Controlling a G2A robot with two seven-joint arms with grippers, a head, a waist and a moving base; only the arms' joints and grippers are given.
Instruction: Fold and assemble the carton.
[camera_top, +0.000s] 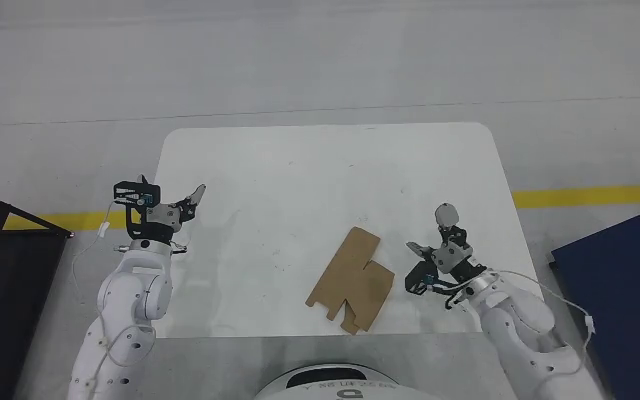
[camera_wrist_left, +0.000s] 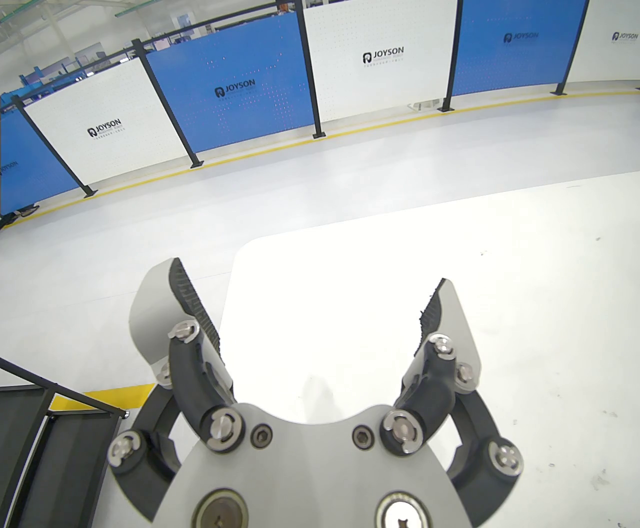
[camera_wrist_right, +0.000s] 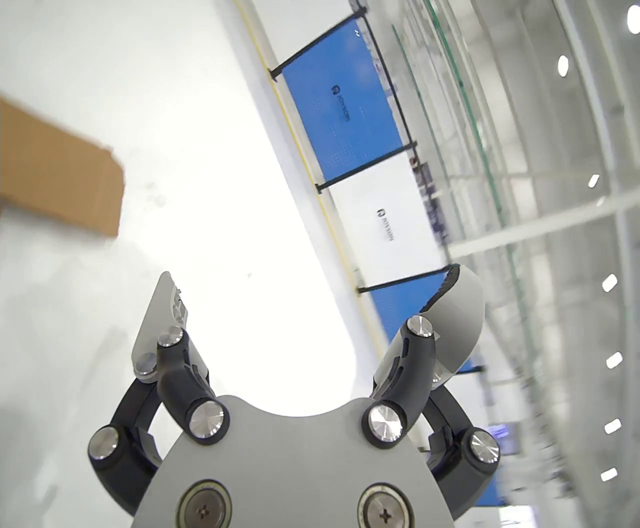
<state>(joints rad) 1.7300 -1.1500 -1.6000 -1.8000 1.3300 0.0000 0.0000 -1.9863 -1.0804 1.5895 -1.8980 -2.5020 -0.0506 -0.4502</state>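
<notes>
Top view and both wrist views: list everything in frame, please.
carton: 1, brown, unfolded flat on the table, near its front edge, right of centre
table: 1, white, rounded corners
floor stripe: 1, yellow, on the grey floor, passing behind the table on both sides
barrier panels: several, blue and white on black posts, at the room's edge
dark frame: 1, black, on the floor left of the table
blue object: 1, on the floor right of the table; cannot tell what it is
left pincer: 1, grey and black, open, at the table's left edge
right pincer: 1, grey and black, open, just right of the carton, not touching it
</notes>
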